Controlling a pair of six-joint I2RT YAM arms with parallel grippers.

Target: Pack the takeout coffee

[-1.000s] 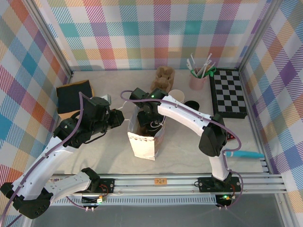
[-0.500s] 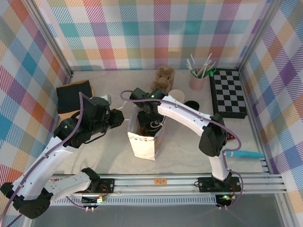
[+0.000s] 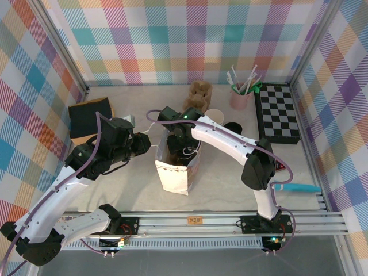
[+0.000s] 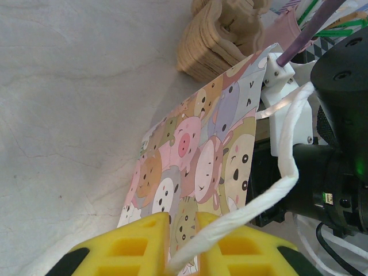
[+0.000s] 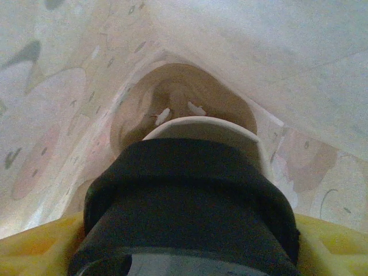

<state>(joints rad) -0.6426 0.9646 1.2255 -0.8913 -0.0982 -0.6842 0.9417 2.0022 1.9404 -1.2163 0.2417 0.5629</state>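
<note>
The takeout coffee (image 5: 190, 195) has a black lid and a pale cup body, and it sits inside the paper bag (image 3: 172, 172). My right gripper (image 5: 184, 253) is shut on it, a yellow finger (image 5: 333, 241) on each side of the lid. In the top view the right gripper (image 3: 183, 145) reaches down into the bag's open mouth. The left gripper (image 4: 183, 244) is shut on the bag's white twisted handle (image 4: 270, 192), next to the bag's cartoon-animal side (image 4: 201, 167). Seen from above, the left gripper (image 3: 146, 144) is at the bag's left rim.
A lidless white cup (image 3: 214, 115) and a loose black lid (image 3: 233, 127) stand behind the bag. A stack of brown pulp cup carriers and a pink holder with straws (image 3: 240, 95) are at the back. A chessboard (image 3: 277, 112) lies at the right, a dark pad (image 3: 89, 115) at the left.
</note>
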